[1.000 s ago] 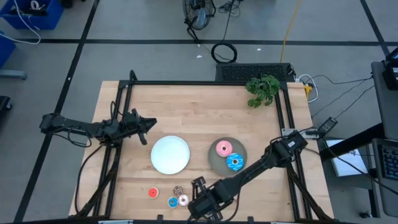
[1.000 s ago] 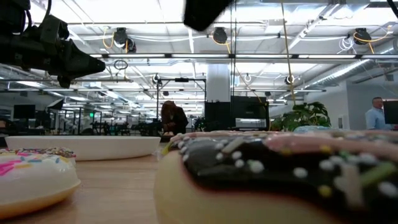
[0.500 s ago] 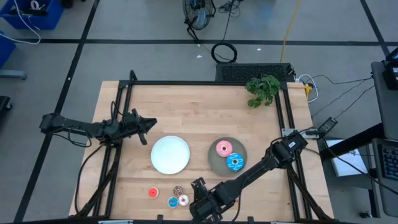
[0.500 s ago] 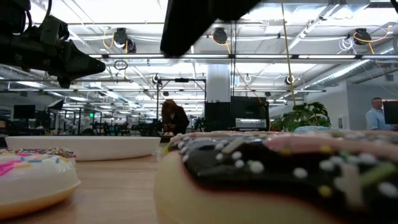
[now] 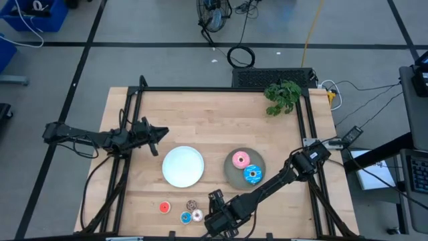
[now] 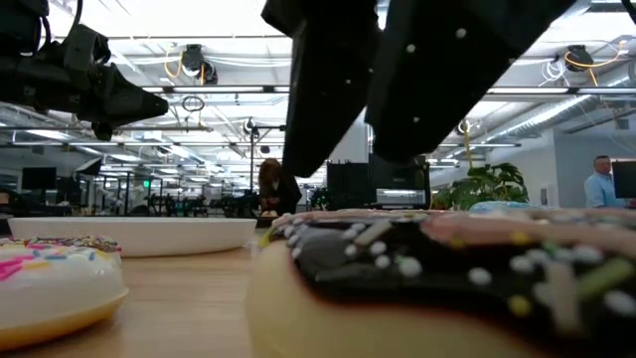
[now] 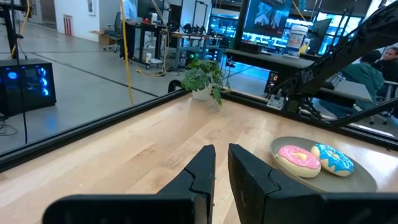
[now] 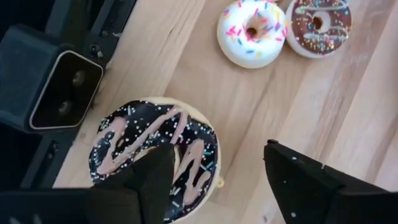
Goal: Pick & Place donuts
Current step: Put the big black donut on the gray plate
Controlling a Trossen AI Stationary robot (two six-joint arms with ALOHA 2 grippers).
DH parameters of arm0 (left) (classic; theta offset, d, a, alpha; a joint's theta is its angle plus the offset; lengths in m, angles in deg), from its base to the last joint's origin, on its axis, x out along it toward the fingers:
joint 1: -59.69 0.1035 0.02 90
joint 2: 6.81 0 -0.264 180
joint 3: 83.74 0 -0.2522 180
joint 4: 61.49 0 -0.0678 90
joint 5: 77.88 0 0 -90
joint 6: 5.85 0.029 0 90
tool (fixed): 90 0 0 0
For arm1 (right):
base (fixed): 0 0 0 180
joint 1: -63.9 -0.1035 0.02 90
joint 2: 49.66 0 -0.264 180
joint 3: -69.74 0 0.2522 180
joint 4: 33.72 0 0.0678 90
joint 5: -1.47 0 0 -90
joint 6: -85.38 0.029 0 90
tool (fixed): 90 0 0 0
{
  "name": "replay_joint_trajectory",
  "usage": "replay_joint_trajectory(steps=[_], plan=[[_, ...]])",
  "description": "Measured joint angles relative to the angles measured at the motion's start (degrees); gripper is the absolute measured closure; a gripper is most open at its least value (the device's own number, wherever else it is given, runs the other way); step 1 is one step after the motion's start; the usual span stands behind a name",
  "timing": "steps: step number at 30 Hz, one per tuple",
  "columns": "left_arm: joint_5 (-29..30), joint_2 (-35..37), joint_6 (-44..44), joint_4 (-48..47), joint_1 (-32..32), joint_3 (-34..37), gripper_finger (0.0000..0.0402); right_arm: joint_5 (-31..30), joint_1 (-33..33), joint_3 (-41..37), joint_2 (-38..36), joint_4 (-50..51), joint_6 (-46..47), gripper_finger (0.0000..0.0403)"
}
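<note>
A brown-sprinkled donut with pink drizzle lies flat on the wood at the table's near edge; it also fills the low view. My right gripper hangs open above it, pointing down, one finger over the ring and one beside it, and in the low view the gripper is clear of the donut's top. In the high view the right gripper hides this donut. A pink donut and a blue donut lie on the grey plate. My left gripper waits at the left, shut and holding nothing.
Small red, brown, blue and white donuts lie left of my right gripper. A white plate sits mid-table. A camera box stands beside the brown-sprinkled donut. A potted plant is at the far right.
My right gripper has come down toward the brown-sprinkled donut at the near edge and has opened; in the low view its two fingers now stand apart above the donut. The donut has not moved.
</note>
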Motion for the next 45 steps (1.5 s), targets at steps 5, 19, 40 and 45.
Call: replay_joint_trajectory(steps=[5,19,40,45], plan=[[-0.02,0.0,0.0,-0.02,0.01,0.0,0.035,0.14,0.0,-2.2,-0.11,0.13,1.25,0.018],[-0.02,0.01,-0.02,-0.02,0.02,0.0,0.035,3.34,0.18,-5.66,-0.11,-4.14,2.69,0.0177],[-0.02,0.01,0.25,-0.04,0.02,0.0,0.035,10.6,2.29,-12.28,-1.33,-9.95,4.9,0.0297],[-0.03,0.0,0.26,-0.13,0.02,0.0,0.035,10.11,2.3,-12.49,-3.39,-6.94,5.27,0.0384]])
